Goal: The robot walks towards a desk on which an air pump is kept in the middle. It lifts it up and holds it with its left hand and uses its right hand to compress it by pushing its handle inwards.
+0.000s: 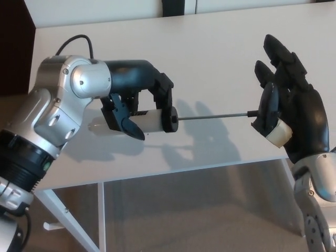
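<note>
My left hand [137, 101] is shut on the air pump [155, 119], holding it level above the white desk [210, 58]. The pump has a white barrel and a black end cap [170, 119]. Its thin metal rod [215, 116] runs right to my right hand [287, 116]. That hand is open with its fingers [278, 58] spread upward. Its palm and thumb [264, 111] sit against the rod's end, and the T-handle is hidden behind them.
The desk's front edge [173, 169] crosses below the pump, with white legs [63, 212] and the floor underneath. A black cable [73, 42] loops behind my left arm. A dark panel stands at the far left.
</note>
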`<state>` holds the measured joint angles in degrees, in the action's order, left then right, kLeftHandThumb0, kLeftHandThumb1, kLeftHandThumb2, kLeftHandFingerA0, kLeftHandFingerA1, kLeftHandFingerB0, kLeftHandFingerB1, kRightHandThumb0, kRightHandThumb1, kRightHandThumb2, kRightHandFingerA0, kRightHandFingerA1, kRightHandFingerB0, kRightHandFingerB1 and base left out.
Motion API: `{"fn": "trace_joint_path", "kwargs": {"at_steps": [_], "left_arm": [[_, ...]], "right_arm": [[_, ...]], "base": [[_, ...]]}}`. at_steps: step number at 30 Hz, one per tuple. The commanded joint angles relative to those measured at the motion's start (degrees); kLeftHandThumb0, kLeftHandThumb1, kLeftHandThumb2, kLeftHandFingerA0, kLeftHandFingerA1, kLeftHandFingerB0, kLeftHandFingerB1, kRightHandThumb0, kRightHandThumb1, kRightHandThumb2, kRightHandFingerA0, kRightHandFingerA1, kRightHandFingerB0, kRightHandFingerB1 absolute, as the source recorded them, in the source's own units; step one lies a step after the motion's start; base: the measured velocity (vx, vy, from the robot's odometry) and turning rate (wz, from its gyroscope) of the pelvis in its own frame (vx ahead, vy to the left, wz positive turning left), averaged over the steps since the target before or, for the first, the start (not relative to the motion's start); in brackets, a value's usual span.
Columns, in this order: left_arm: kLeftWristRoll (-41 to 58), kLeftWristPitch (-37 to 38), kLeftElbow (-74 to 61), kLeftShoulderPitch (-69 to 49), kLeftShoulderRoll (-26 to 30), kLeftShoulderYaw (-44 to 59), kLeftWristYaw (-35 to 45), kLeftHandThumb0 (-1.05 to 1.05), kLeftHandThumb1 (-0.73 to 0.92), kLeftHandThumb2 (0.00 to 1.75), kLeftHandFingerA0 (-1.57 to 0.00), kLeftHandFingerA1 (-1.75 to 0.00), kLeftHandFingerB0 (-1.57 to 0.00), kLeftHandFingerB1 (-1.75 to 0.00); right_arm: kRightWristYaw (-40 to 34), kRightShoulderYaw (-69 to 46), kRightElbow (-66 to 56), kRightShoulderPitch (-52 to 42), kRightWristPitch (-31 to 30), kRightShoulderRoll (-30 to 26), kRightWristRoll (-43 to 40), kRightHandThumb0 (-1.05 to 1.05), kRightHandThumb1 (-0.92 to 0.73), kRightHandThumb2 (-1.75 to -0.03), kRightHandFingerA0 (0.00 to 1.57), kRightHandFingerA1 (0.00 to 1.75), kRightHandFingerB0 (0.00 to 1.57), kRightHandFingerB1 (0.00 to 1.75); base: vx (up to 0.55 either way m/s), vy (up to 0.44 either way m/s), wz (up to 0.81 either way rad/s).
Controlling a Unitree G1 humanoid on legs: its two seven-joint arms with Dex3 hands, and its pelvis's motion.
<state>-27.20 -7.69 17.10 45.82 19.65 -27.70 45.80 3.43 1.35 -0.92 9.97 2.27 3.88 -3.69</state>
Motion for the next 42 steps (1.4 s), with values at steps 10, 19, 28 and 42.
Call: {"fn": "trace_joint_path", "kwargs": {"at_steps": [10,19,28,42], "left_arm": [[-2.6,-2.4,-0.7,2.1,-3.8,-2.1,-1.5,-0.16,0.74,0.74,-0.91,-0.88,-0.78,-0.89],[-3.5,0.6,0.3,3.0,-5.1,-3.6,-3.2,-0.36,0.69,0.6,-0.71,-0.58,-0.82,-0.56],[-3.3,2.4,2.7,4.6,-6.2,-3.3,-4.7,-0.39,0.69,0.61,-0.84,-0.66,-0.77,-0.56],[-4.3,2.4,6.5,9.0,-7.1,-4.3,-3.8,-0.39,0.69,0.61,-0.75,-0.5,-0.75,-0.49]], "right_arm": [[-2.4,0.3,1.0,1.2,2.8,1.9,1.1,-0.8,-0.83,-1.14,0.06,0.27,0.06,0.24],[-4.1,0.9,1.1,2.1,2.7,2.6,3.2,-0.81,-0.83,-1.14,0.08,0.29,0.07,0.25],[-5.8,0.6,1.6,3.3,2.7,2.3,4.5,-0.75,-0.92,-0.76,0.07,0.25,0.06,0.23],[-7.9,0.1,2.8,4.5,3.9,2.3,5.8,-0.75,-0.92,-0.78,0.09,0.25,0.08,0.24]], "base": [[0.0,0.0,0.0],[0.0,0.0,0.0],[0.0,0.0,0.0],[0.0,0.0,0.0]]}}
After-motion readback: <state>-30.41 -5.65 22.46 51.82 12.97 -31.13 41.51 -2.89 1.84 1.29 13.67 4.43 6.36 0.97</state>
